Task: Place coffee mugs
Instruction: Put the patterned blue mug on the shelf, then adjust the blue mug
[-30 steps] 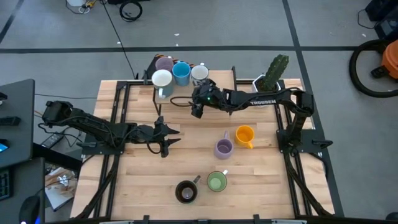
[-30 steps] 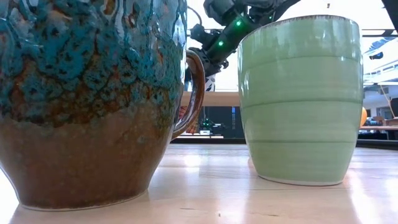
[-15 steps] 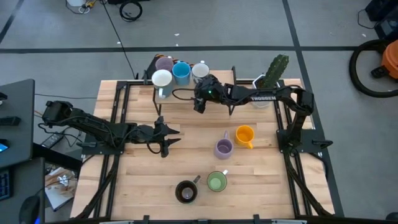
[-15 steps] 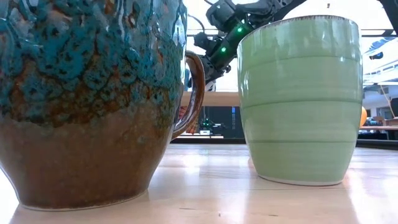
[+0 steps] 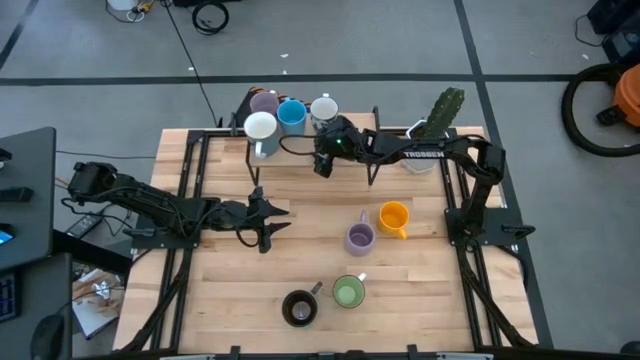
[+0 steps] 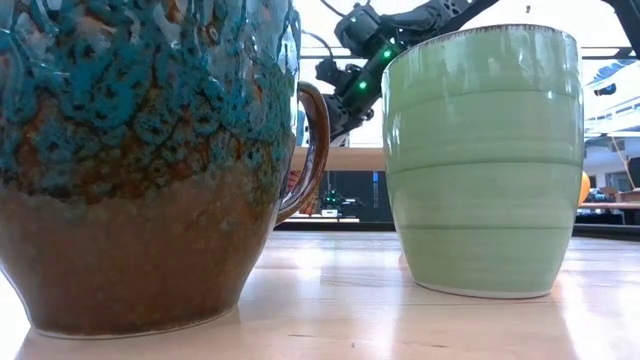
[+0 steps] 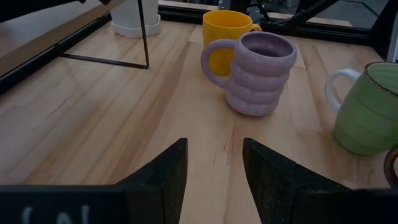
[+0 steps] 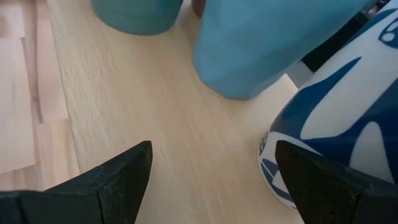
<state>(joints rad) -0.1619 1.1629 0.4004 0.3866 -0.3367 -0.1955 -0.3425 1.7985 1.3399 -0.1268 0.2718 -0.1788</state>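
Where wooden table (image 5: 230,290) ends, grey floor (image 5: 400,40).

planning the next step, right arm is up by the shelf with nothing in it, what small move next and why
Probably pull the right end effector back off the shelf toward the orange mug: its fingers stand open and empty, a white mug already sits there, and four mugs are still on the table.

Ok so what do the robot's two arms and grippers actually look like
Both arms are dark, nearly black, jointed links. The right arm carries white lettering along one link, green indicator lights near its wrist and a thin black cable. Each ends in a two-finger gripper, left gripper, right gripper, with flat, wedge-shaped black fingers.
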